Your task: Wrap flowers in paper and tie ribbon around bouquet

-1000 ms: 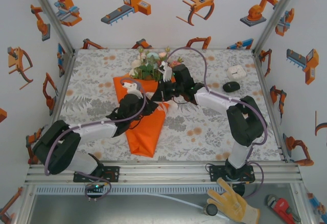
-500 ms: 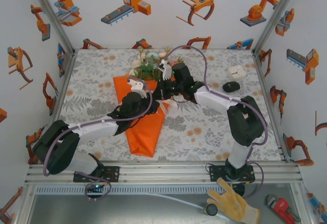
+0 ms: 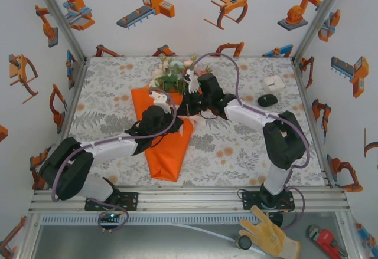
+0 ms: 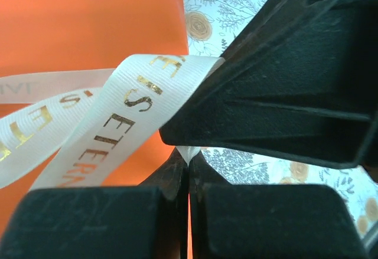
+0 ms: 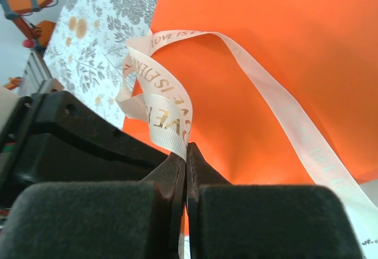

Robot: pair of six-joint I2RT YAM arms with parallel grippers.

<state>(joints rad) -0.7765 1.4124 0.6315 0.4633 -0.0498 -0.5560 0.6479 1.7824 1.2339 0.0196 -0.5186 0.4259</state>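
Over bouquet middle, centre-table, we pinch ribbon twice: left gripper clamped on one strand, right gripper clamped on another. Risk: uneven pull slips limp ribbon from our grip, or drags paper open, spilling flowers.

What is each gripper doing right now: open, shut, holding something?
Left gripper: shut, pinching the ribbon.
Right gripper: shut, also pinching the ribbon.
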